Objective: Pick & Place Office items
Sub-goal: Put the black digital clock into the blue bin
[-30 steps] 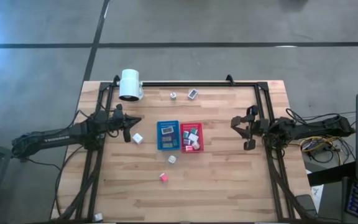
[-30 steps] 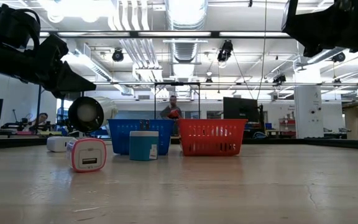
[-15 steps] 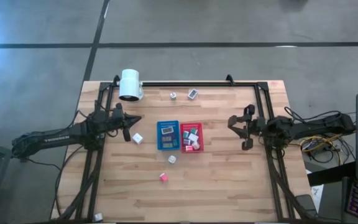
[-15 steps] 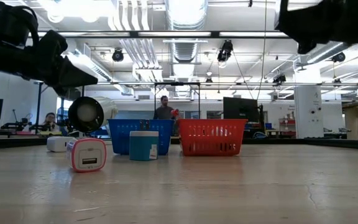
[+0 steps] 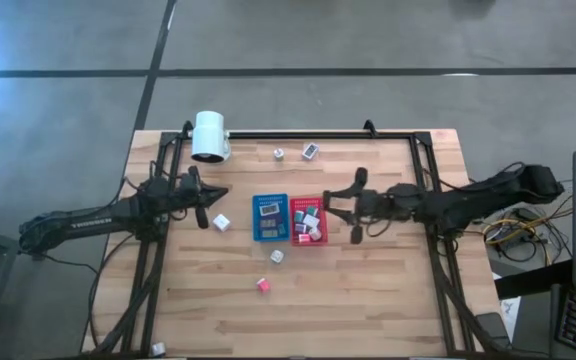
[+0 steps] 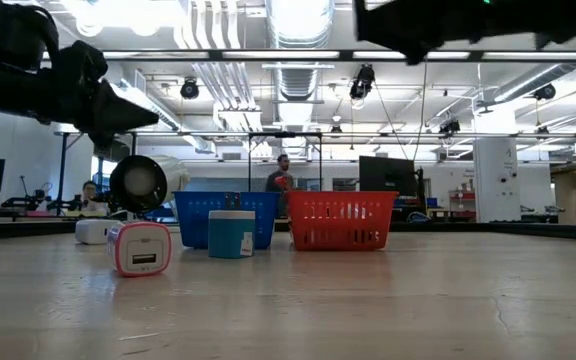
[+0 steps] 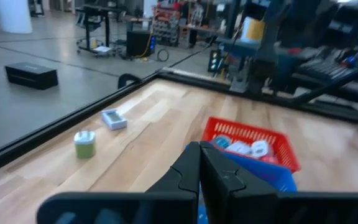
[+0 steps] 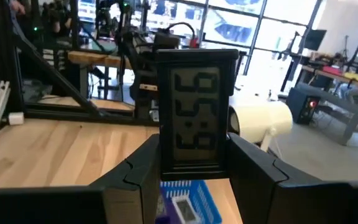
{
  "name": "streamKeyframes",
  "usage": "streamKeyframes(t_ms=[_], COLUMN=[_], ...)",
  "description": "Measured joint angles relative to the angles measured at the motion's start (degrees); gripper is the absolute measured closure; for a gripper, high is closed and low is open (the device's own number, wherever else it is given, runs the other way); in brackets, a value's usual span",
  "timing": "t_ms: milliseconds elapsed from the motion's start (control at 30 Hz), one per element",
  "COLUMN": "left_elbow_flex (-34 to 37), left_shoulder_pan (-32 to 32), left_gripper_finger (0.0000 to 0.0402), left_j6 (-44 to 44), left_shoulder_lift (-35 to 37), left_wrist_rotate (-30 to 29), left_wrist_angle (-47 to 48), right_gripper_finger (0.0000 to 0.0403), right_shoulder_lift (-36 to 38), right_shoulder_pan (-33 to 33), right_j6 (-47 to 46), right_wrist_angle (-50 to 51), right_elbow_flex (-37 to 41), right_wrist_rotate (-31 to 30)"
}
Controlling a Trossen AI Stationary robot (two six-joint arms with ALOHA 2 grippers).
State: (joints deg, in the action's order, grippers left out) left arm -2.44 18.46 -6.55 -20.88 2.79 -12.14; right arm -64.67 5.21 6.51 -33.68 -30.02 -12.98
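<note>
The right gripper (image 8: pixel 194 168) is clamped on a flat, dark-framed rectangular clock (image 8: pixel 196 112) with a grey digit face, held upright with its long axis vertical, above the wood-plank table (image 5: pixel 368 290) just right of the perforated red tray (image 5: pixel 308 219). The left gripper (image 5: pixel 211 195), fingers pressed together, hangs left of the blue tray (image 5: pixel 270 217), near a white cube (image 5: pixel 221 222).

On the pale wooden table (image 6: pixel 368 300) stand a blue perforated plastic tray (image 6: pixel 193 218) and a red perforated plastic tray (image 6: pixel 340 220), side by side. A small teal cube (image 6: pixel 232 234) stands in front of the blue one. Nearer the camera sits a white cube with a pink rim (image 6: pixel 139 248), with a flat white block (image 6: pixel 95 231) behind it. A big white cylinder (image 6: pixel 143 183) shows its dark open end. Dark arm parts loom overhead. A person (image 6: pixel 282 180) stands far back.
</note>
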Motion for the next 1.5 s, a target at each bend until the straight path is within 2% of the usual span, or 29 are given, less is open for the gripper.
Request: streamKeyframes(t_ms=[200, 367, 567, 700, 933, 1100, 1267, 1500], left_elbow_flex=[0.0, -0.2, -5.0, -9.5, -18.2, -23.8, -30.1, -38.5], left_shoulder_pan=[-2.3, -6.1, -7.5, -7.5, -7.9, -9.2, -10.7, -10.9], left_gripper_finger=[0.0387, 0.0387, 0.0379, 0.0339, 0.0219, 0.0148, 0.0113, 0.0103], left_j6=[-1.0, 1.1, 1.8, 2.3, 5.9, 11.2, 12.5, 12.8], left_shoulder_lift=[0.0, 0.0, -1.1, -4.4, -14.3, -22.5, -31.1, -42.1], left_wrist_rotate=[5.3, 5.1, 3.9, 4.3, 4.7, 10.7, 11.0, 10.7], left_wrist_angle=[-7.5, -14.8, -14.9, -14.5, -9.6, -8.9, -9.2, -10.3], right_gripper_finger=[0.0262, 0.0262, 0.0262, 0.0262, 0.0262, 0.0262, 0.0262, 0.0262], right_shoulder_lift=[-6.4, -8.9, -10.6, -12.3, -14.7, -14.9, -15.1, -15.1], right_shoulder_pan=[-1.1, -3.0, -5.5, -6.5, -7.8, -7.9, -8.0, -8.1], right_j6=[1.2, 1.0, -0.5, -0.8, -0.7, 0.3, 0.4, 0.4], right_wrist_angle=[0.1, 0.6, 0.6, 0.8, 0.4, 0.4, -1.4, -2.3], right_elbow_flex=[-7.4, -11.1, -13.0, -13.2, -13.8, -13.8, -13.8, -13.8], right_wrist_rotate=[6.9, 11.6, 13.4, 16.1, 16.2, 16.2, 16.0, 16.0])
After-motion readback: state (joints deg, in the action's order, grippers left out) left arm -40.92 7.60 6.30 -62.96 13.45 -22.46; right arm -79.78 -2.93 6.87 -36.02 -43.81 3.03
